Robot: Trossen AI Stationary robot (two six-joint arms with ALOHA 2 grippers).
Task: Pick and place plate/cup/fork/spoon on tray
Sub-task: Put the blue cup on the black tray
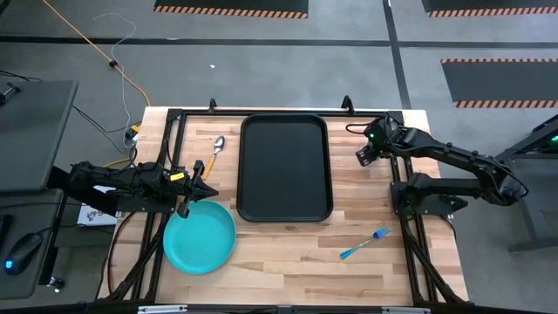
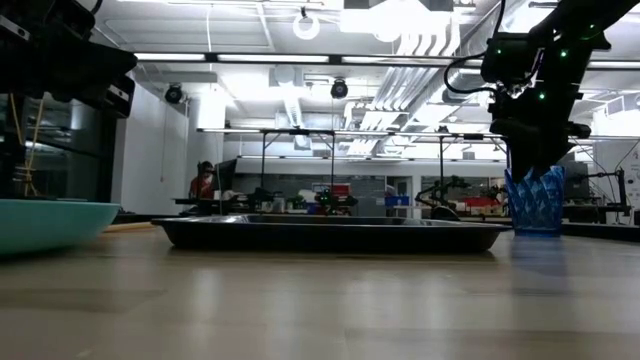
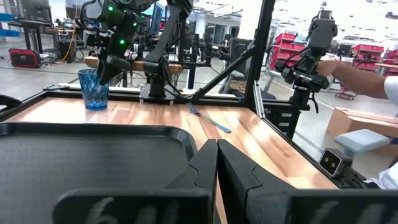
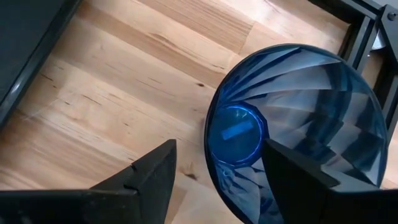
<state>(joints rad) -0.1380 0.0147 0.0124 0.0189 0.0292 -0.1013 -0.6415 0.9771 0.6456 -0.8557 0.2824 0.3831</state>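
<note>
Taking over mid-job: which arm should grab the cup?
Right. Its gripper hangs open right over the cup, one finger inside the rim, beside the tray. The left gripper is across the table, above the plate.

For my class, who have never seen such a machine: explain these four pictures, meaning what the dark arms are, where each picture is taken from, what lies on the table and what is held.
Two dark robot arms work at a wooden table. One picture looks straight down, one looks level across the tabletop, and two come from cameras on the arms' wrists.

On the table lie a black tray holding nothing, a teal plate, an orange-handled spoon, a small fork and a blue cup.

The right pincer is open over the cup's rim, one finger inside and one outside, not closed on it. The cup stands on the wood beside the tray. The left pincer, shut and holding nothing, hangs at the plate's edge.
</note>
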